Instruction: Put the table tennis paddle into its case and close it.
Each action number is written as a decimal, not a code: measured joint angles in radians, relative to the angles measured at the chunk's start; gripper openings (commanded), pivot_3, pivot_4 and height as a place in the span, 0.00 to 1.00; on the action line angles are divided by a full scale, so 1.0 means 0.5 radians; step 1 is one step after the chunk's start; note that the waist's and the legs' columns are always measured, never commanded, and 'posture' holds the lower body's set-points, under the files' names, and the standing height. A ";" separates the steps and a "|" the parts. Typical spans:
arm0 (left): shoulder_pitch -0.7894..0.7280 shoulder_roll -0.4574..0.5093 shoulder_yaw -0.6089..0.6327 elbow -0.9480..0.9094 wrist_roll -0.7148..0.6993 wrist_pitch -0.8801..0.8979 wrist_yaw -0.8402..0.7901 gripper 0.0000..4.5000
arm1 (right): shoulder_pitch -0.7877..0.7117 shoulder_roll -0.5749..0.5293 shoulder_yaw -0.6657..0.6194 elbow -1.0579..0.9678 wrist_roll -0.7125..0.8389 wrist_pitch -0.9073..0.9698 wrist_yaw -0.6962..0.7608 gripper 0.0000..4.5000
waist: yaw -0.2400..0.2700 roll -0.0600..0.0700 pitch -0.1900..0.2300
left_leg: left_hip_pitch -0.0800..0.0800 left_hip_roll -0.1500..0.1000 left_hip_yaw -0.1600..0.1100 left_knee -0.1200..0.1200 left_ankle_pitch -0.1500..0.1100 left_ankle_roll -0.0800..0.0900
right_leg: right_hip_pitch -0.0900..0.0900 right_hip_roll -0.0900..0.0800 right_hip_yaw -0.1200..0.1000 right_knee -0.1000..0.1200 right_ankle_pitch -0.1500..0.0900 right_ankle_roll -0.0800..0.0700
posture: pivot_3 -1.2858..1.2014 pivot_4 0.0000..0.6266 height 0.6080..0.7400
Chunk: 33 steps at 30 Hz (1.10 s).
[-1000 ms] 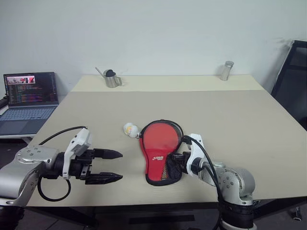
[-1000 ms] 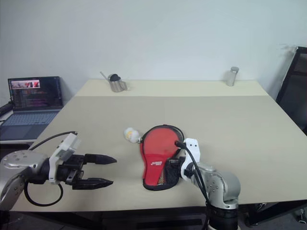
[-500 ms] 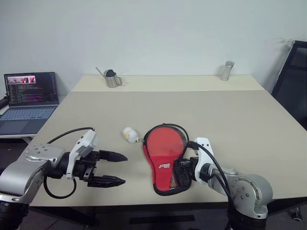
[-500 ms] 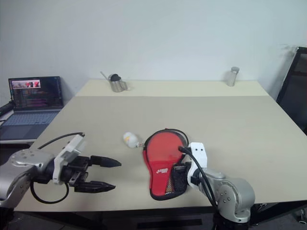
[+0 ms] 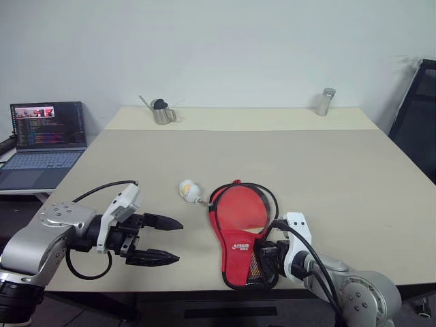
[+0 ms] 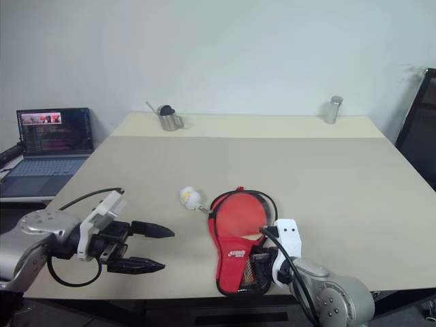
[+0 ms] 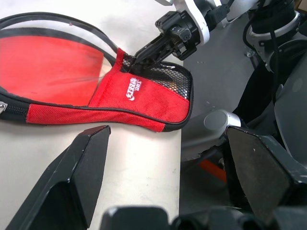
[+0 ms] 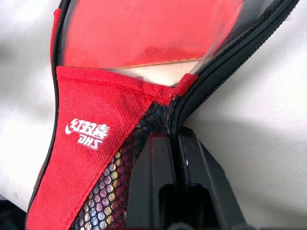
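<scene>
Case [image 5: 240, 235] lies lengthwise toward the counter's near edge; right gripper [image 5: 267, 259] pinches its narrow mesh end; left gripper [image 5: 163, 240], fingers apart, waits beside it.

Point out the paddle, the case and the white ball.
paddle [image 5: 240, 210], left eye view, on its red rubber face.
case [image 5: 236, 253], left eye view, on the red fabric panel near the logo.
white ball [image 5: 187, 189], left eye view, on its middle.
</scene>
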 measured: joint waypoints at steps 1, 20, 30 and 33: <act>0.000 0.000 0.000 0.001 0.000 -0.001 0.000 0.94 | -0.001 0.000 0.000 0.008 0.000 -0.004 -0.001 0.01 | 0.000 0.000 0.000 | 0.000 0.000 0.000 0.000 0.000 0.000 | 0.000 0.000 0.000 0.000 0.000 0.000 | 0.52 0.24 1.00; 0.193 -0.026 0.063 -0.037 0.002 -0.077 0.098 0.94 | -0.244 0.000 0.010 0.225 0.015 -0.070 0.099 0.77 | -0.026 -0.002 -0.001 | 0.001 0.002 0.000 0.000 0.000 0.000 | -0.001 0.001 0.000 0.001 0.000 0.000 | 0.52 0.24 1.00; 0.237 -0.032 0.121 -0.062 0.002 -0.088 0.175 0.94 | -0.306 -0.278 -0.001 0.223 0.023 -0.186 0.304 1.00 | -0.020 -0.001 0.000 | 0.000 0.001 0.000 0.000 0.000 0.000 | 0.000 0.000 0.000 0.000 0.000 0.000 | 0.52 0.24 1.00; 0.233 -0.038 0.121 -0.062 0.002 -0.088 0.182 0.94 | -0.290 -0.377 0.002 0.270 -0.001 -0.313 0.358 1.00 | -0.018 -0.001 0.000 | 0.000 0.001 0.000 0.000 0.000 0.000 | 0.000 0.000 0.000 0.001 0.000 0.000 | 0.52 0.24 1.00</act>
